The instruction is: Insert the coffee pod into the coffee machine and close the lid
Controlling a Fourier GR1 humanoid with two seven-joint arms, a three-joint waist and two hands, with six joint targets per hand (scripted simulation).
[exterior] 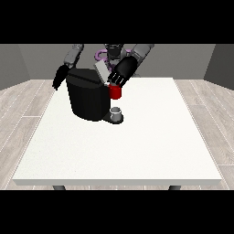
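Machine (87, 99) stands near table's (151, 151) back-left edge; right-side hand (122, 73) above it, left-side hand (59, 77) beside; fingers unclear.

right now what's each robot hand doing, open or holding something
Robot hand at the view's right: at the coffee machine, above a red thing at the machine; fingers cannot be told.
Robot hand at the view's left: holds nothing; fingers cannot be told.

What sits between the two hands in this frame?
In the front view, the black coffee machine stands between the hand at the view's left and the hand at the view's right.
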